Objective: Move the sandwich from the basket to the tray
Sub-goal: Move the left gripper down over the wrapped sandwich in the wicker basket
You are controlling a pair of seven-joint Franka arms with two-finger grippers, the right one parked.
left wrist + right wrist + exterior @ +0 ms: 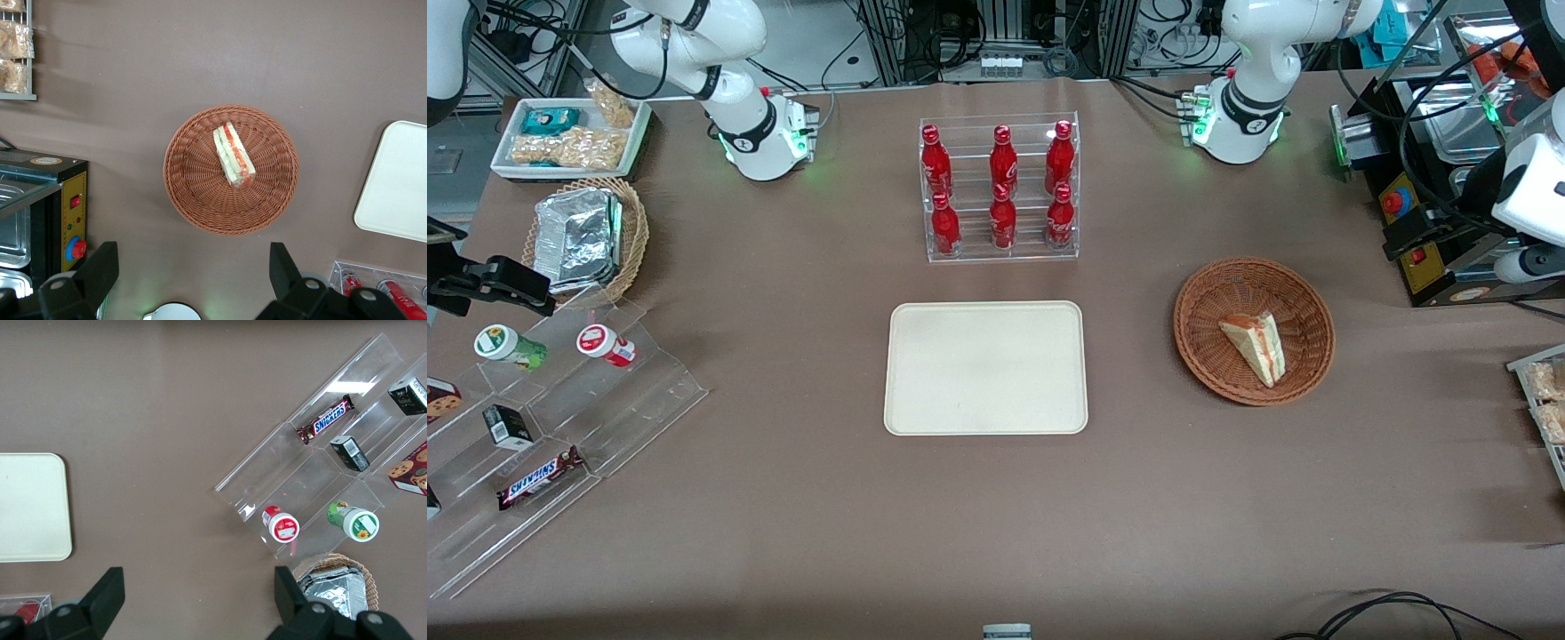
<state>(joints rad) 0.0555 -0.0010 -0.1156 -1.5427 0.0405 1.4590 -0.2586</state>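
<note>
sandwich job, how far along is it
Nothing is done yet: the triangular white-bread sandwich lies in the round reddish-brown wicker basket, and the flat cream rectangular tray holds nothing. The left arm's gripper hangs open above the basket, holding nothing. Descending, grasping, carrying and placing all remain.

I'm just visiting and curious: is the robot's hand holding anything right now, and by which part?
Nothing is held. The hand hangs open high above the basket, and the sandwich lies untouched inside it.
</note>
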